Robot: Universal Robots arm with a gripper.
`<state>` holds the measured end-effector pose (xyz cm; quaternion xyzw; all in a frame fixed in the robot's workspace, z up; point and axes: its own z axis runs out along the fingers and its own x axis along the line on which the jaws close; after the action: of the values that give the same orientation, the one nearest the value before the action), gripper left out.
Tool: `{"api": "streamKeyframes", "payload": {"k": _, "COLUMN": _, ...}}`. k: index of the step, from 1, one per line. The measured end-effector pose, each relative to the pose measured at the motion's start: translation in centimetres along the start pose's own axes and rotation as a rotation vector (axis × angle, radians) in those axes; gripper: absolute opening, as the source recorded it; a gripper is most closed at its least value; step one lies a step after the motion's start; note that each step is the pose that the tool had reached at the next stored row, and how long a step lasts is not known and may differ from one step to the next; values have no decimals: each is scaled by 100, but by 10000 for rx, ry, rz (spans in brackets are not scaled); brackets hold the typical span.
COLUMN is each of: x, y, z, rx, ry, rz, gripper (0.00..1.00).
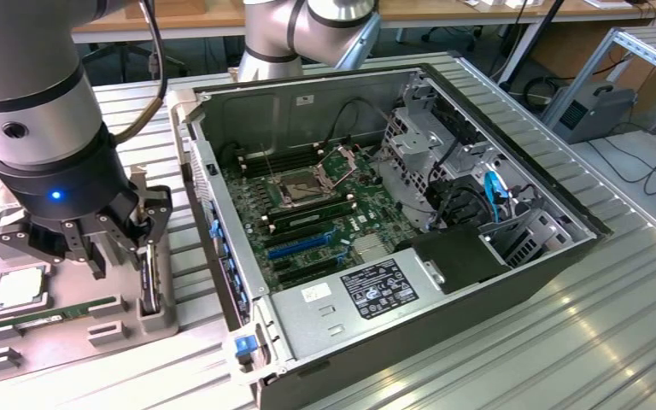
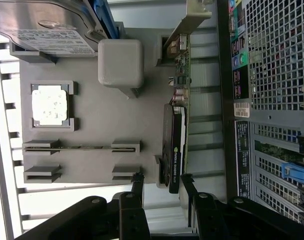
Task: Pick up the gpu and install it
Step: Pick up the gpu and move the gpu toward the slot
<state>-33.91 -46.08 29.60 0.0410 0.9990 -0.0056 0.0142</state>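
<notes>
The gpu (image 1: 149, 282) stood on edge in a slot of the grey tray (image 1: 160, 323) at the lower left of the exterior view, just beside the open case (image 1: 305, 111). The gripper (image 1: 123, 256) hung right over it with its fingers partly open, clamping nothing. I'd guess it was light and stiff but fragile, a bare green board with tiny parts under a smooth black plastic shroud, so I'd pinch it across the flat faces, not by the thin silver bracket (image 2: 194, 15).

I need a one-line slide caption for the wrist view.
Open gripper close to the gpu, which stands on edge in the gray tray beside the computer case.
</notes>
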Motion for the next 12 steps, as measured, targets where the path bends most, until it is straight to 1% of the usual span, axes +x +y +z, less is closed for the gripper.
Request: {"api": "streamKeyframes", "payload": {"k": 12, "x": 1, "y": 0, "z": 30, "rx": 0, "ry": 0, "rz": 0, "gripper": 42}}
